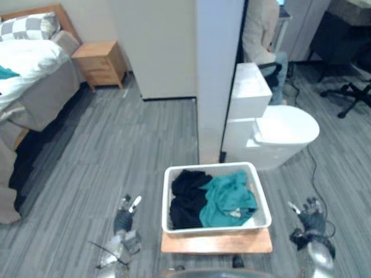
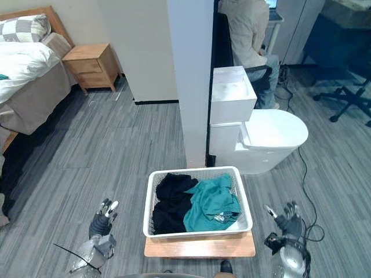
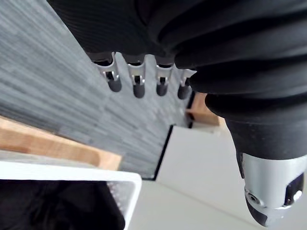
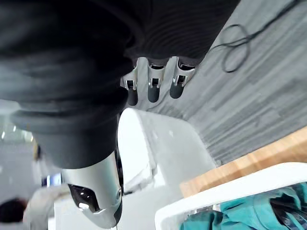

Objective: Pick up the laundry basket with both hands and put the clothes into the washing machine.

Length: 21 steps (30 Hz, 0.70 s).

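Observation:
A white laundry basket (image 1: 258, 186) sits on a low wooden stand (image 1: 217, 243) just ahead of me, holding black clothes (image 1: 186, 200) and a teal garment (image 1: 229, 198). My left hand (image 1: 124, 220) hangs open left of the basket, a hand's width away from its side. My right hand (image 1: 310, 216) hangs open to the right of the basket, also apart from it. The basket's white rim (image 3: 72, 171) and the wooden stand (image 3: 53, 143) show past the left hand's fingers (image 3: 138, 87). In the right wrist view the basket rim (image 4: 225, 191) and teal garment (image 4: 240, 212) lie beyond the straight fingers (image 4: 153, 88).
A white toilet-shaped unit (image 1: 272, 130) stands behind the basket beside a white wall pillar (image 1: 217, 75). A person (image 2: 246, 29) sits on a chair behind it. A bed (image 1: 29, 75) and wooden nightstand (image 1: 101, 62) are far left; an office chair (image 1: 351, 87) is far right.

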### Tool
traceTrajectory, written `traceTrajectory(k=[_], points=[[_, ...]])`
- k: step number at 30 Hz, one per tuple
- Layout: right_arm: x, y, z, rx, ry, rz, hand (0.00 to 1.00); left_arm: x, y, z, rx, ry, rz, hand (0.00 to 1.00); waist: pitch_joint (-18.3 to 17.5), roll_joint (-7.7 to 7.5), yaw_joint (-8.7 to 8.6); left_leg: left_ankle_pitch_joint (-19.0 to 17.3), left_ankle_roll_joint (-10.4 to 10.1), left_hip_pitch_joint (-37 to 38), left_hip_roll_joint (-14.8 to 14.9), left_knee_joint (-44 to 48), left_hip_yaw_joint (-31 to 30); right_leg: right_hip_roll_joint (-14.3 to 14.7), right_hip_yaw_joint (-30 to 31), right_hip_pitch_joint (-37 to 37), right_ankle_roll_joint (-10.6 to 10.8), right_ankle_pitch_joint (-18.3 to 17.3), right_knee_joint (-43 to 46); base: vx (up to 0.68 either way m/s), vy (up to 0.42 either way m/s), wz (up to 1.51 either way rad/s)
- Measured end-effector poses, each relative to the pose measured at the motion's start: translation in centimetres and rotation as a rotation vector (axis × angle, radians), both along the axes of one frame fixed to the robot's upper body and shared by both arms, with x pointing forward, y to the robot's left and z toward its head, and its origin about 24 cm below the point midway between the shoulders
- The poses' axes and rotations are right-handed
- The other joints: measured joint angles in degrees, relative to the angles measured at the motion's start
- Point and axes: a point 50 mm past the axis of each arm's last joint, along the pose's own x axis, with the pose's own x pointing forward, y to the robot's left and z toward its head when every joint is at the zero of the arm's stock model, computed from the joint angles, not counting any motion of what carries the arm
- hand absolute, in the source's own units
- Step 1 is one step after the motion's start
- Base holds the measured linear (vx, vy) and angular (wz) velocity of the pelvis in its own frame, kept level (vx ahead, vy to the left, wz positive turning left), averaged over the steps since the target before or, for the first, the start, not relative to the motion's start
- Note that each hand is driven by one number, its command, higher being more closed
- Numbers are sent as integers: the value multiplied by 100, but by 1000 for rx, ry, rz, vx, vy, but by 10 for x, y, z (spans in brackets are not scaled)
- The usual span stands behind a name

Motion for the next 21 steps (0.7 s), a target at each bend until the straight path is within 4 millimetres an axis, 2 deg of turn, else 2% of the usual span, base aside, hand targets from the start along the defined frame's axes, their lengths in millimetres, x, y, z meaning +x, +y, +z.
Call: traceTrajectory(k=[2,4,7,9,10,12,13,15,17,21], points=[[8,-2,12,-90,4,81,0,6,-3,3,3,-18,-32,0,-1,-19,-1,0,0,8,15,-11,-14,9,-61,43,0,2,-56,118,-9,7],[22,-9,27,-193,6,191,0,14,-17,4,2,-25,-112,0,3,-20,-7,0,0,-10,37,-42,-22,29,-119,36,-1,3,-94,64,-40,2],[39,-16,36,-254,35,302,0,24,-34,-1,39,-2,-247,0,72,-49,-24,0,-1,-30,61,-100,-30,56,-144,15,-7,8,-126,5,-35,1],[50,-15,35,-260,59,352,0,35,-39,-4,82,19,-308,0,159,-80,-39,2,0,-95,72,-96,-43,70,-155,-41,-32,33,-133,-77,-31,1],[59,-13,35,-265,66,380,0,43,-40,-5,101,29,-331,0,234,-102,-39,34,38,-183,81,-94,-46,83,-155,-128,-41,95,-141,-129,-34,1],[91,2,46,-285,35,454,0,74,-37,6,195,19,-363,0,627,-175,-58,220,41,-453,77,-98,-78,83,-172,-366,-80,277,-163,-176,-37,7],[100,6,50,-294,24,471,0,82,-35,9,220,20,-373,0,729,-183,-63,263,46,-522,77,-101,-93,83,-171,-431,-74,321,-160,-220,-42,10],[131,22,68,-311,-31,522,0,109,-35,22,296,15,-382,0,1073,-196,-85,409,46,-713,78,-111,-124,87,-167,-622,-120,431,-152,-247,-46,8],[147,32,82,-325,-72,549,0,124,-35,29,335,15,-370,0,1229,-208,-67,515,18,-869,90,-129,-141,103,-158,-785,-158,512,-142,-197,-41,4],[164,40,99,-338,-129,529,0,146,-37,45,396,7,-363,0,1501,-244,-76,714,-10,-963,96,-352,-101,123,-110,-1013,-194,605,-122,-154,-36,-4]])
